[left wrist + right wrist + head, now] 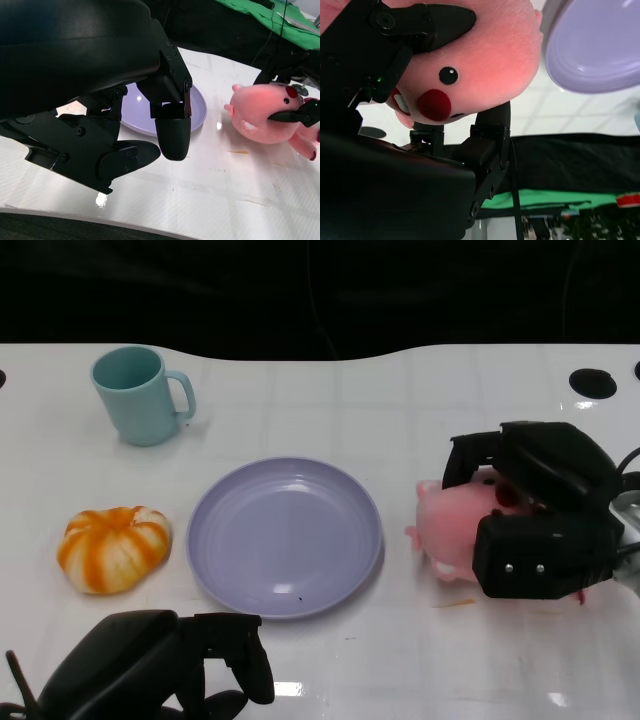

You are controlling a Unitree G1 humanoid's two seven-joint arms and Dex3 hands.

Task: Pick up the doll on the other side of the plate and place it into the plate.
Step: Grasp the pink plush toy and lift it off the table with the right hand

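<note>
Head view showed a white table (400, 410) bearing a lilac plate (284, 536) near its centre. The pink doll (452, 530) lay on the table just right of the plate, apart from its rim and not in it. The right hand (535, 510) was closed around the doll, with black fingers over its top and far side and the palm block against its near side. Whether the doll was lifted clear of the table could not be told from this view.

Right wrist view confirmed the grip: the fingers (427, 22) pressed into the doll's pink head beside a black eye and a red nose, and another finger curved beneath it. The plate's rim appeared just beyond the doll's head in that view.

Left wrist view showed the doll held beside the plate, with a finger of the right hand across its face.

The left hand (160, 665) hovered above the near edge of the table, in front of the plate, holding nothing; its fingers were curled downward and closed together.

A teal mug (140, 395) stood upright at the far left, handle to the right. An orange and white pumpkin (113, 548) lay left of the plate, apart from it.
</note>
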